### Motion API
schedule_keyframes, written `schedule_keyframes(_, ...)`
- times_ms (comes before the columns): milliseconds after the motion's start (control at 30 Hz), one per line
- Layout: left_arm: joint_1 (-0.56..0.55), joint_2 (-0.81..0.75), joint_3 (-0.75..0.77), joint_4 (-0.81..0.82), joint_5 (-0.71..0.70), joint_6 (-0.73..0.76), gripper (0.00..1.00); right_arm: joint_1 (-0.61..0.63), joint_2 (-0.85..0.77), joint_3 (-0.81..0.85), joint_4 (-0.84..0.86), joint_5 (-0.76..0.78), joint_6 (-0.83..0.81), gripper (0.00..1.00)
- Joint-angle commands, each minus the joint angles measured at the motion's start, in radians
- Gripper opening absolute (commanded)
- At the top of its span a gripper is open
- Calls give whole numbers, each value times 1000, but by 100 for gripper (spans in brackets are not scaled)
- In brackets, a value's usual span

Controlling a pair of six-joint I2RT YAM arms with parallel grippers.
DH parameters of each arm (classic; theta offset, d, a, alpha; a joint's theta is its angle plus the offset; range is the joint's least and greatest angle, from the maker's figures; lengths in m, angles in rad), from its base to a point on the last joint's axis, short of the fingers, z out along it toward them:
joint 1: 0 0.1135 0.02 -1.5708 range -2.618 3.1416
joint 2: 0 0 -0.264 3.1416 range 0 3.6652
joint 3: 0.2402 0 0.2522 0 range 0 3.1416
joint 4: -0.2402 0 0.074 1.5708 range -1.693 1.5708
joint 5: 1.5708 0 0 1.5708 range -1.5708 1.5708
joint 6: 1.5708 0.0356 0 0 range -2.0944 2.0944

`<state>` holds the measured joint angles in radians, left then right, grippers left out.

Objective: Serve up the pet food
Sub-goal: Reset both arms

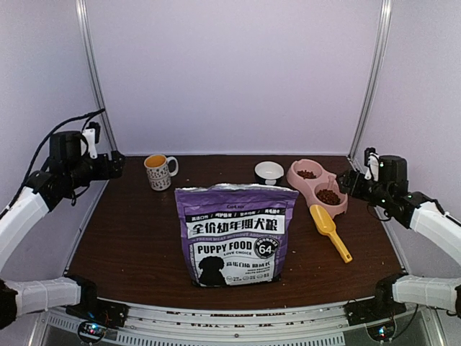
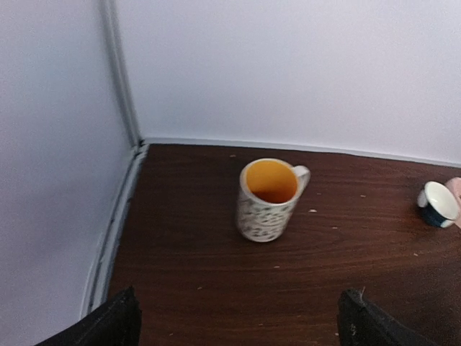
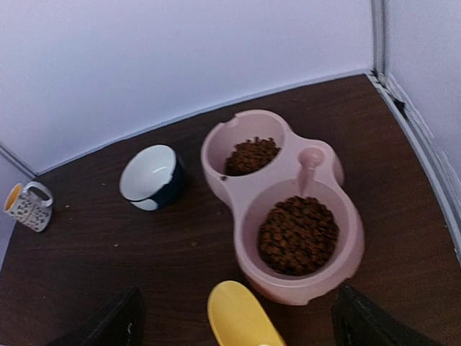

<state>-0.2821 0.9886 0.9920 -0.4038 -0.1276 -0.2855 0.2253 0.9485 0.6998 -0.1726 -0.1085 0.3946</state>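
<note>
The left gripper (image 2: 238, 326) and right gripper (image 1: 348, 180) are both hanging wide open, holding nothing, while the food (image 3: 299, 234) is sitting in the bowl (image 3: 317, 166) at the far right, so the right gripper nearby could be bumping it and spilling food.

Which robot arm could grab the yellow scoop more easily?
Probably the right. The right gripper hangs open beside the pink bowl, with the yellow scoop close by. The left gripper, open too, is over by the mug, with the purple bag between.
</note>
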Motion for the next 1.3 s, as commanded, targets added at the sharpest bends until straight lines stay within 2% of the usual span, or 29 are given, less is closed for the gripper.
schedule_keyframes(0, 219, -106, -190, 139, -43, -60, 98, -129, -61, -113, 97, 51, -13, 91)
schedule_keyframes(167, 492, -114, -440, 353, 80, -167, 98, -206, -171, -241, 181, 183, -109, 91)
schedule_keyframes(233, 540, -92, -509, 426, 83, -179, 98, -219, -215, -304, 235, 228, -130, 92)
schedule_keyframes(333, 542, -89, -560, 489, -20, -133, 98, -225, -276, -394, 343, 265, -139, 92)
schedule_keyframes(433, 542, -118, -632, 586, -86, -39, 98, -226, -319, -507, 531, 273, -149, 92)
schedule_keyframes(533, 542, -121, -736, 787, -105, 37, 98, -227, -325, -606, 718, 293, -166, 92)
schedule_keyframes(600, 542, -115, -735, 822, -102, 34, 98, -227, -307, -634, 793, 303, -180, 92)
schedule_keyframes(667, 541, -86, -751, 930, -53, 46, 98, -227, -274, -643, 846, 307, -192, 92)
schedule_keyframes(800, 539, 65, -783, 1190, -35, 41, 98, -227, -173, -636, 927, 295, -197, 92)
schedule_keyframes(967, 505, 201, -748, 1315, -28, 71, 98, -227, -57, -611, 976, 285, -206, 92)
schedule_keyframes(1267, 421, 244, -724, 1318, -77, 155, 98, -227, -1, -586, 982, 265, -215, 92)
